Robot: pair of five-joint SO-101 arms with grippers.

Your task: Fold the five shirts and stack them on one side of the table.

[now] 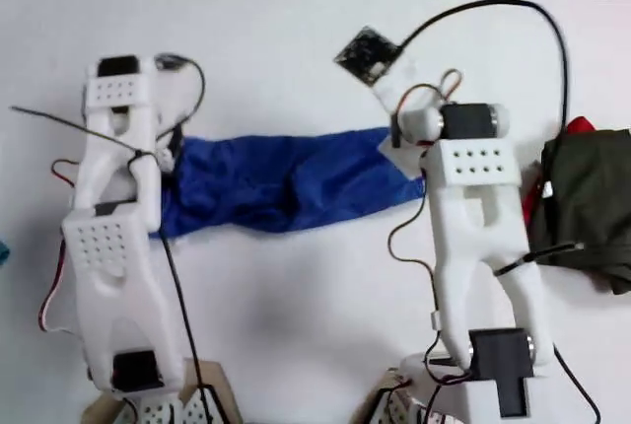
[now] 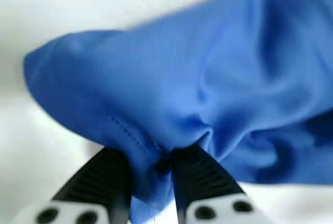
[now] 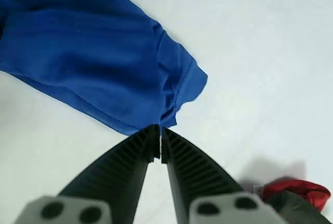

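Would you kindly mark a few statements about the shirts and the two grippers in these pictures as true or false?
1. The left gripper is shut on the blue shirt. True.
2. The right gripper is wide open over bare table. False: its fingers are closed, pinching the blue shirt's edge.
3. The blue shirt lies stretched out between the two arms. True.
4. The dark green garment lies on top of the blue shirt. False: it sits apart from it, at the table's edge beyond the right arm.
5. Red fabric shows next to the dark green garment. True.
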